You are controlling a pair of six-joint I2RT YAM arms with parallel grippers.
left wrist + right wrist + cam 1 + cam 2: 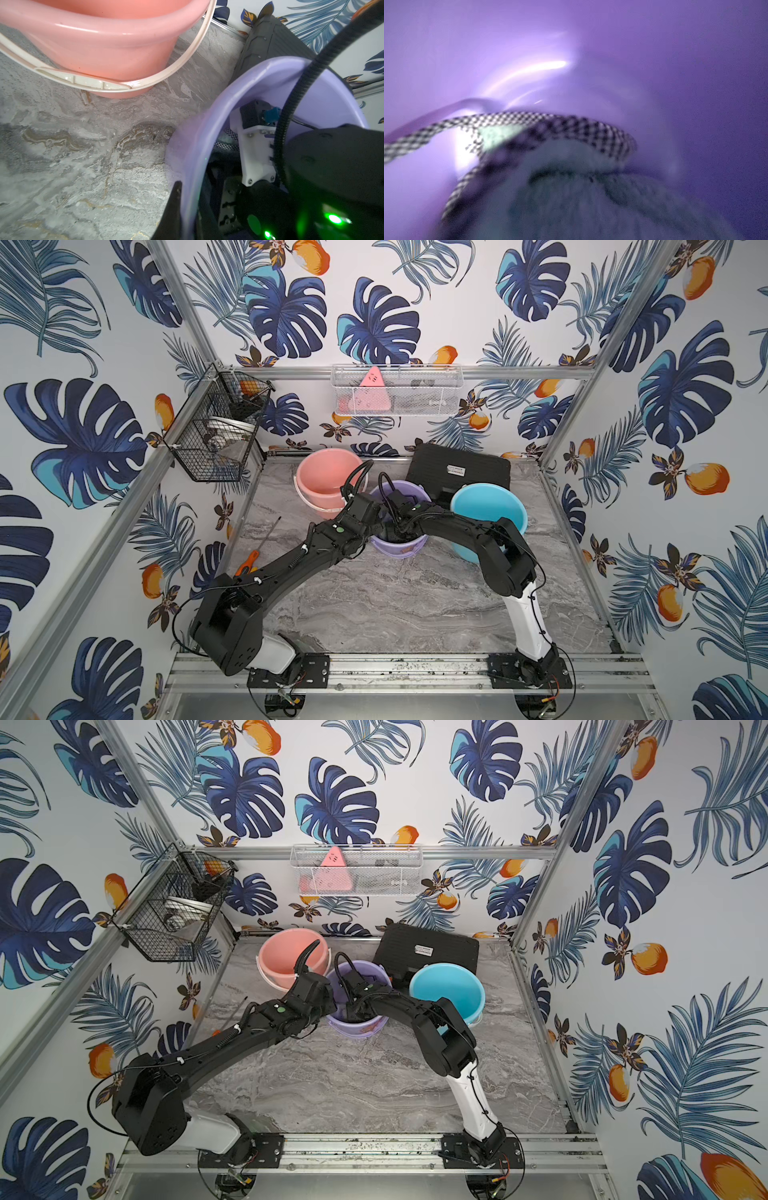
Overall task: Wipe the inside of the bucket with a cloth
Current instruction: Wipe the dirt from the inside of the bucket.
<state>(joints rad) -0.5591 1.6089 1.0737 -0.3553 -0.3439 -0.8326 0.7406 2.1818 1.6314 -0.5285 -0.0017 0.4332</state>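
Marble-grey tabletop (395,605) lies under both arms. The left arm (291,564) stretches low toward the centre. The right arm (494,547) rises, folds at the elbow and reaches left. They meet at the glossy purple bucket (399,551). The left gripper (192,207) is pinched on the bucket's left rim, one finger outside the wall. The right gripper (394,533) dips inside, clenched on the cloth (571,197), a fuzzy grey-green rag with checked edging. The cloth hides the gripper's fingers and sits close to the blurred inner wall. Beyond stand a pink bucket (320,477) on the left, a blue bucket (486,506) on the right and a ribbed black case (457,466).
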